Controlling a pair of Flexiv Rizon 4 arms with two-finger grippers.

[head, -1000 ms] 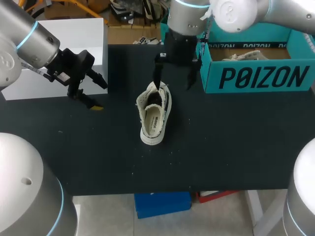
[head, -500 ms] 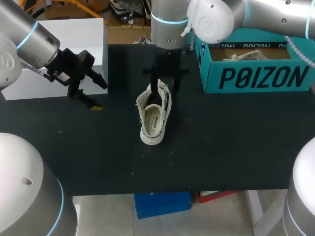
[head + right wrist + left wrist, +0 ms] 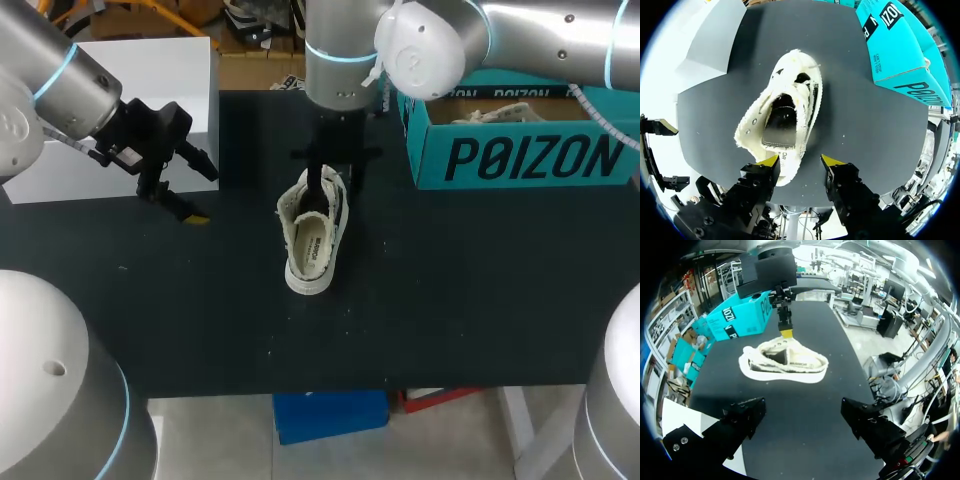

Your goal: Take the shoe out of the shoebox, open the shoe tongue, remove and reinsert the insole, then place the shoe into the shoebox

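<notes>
Hanging from the right arm over the black counter (image 3: 480, 290), the right hand (image 3: 801, 161) is directly above the cream canvas low-top shoe (image 3: 312, 240). The shoe rests upright on its sole near the counter's middle, outside the teal cardboard shoebox (image 3: 530, 155) and on the robot's left of it. Its long axis runs from the far edge toward the near edge, slightly slanted, with the mouth gaping upward.

The right hand points straight down, fingers moderately apart and gripping nothing. Seen from the left wrist, one yellow fingertip (image 3: 786, 332) sits at the rim of the mouth; contact cannot be confirmed.

The left hand (image 3: 802, 414) hovers well apart on the shoe's left, fingers wide and empty, aimed at the shoe's side.

Judgement: the right hand is nearer, so the tongue or insole step falls to it and requires a descent into the mouth.
</notes>
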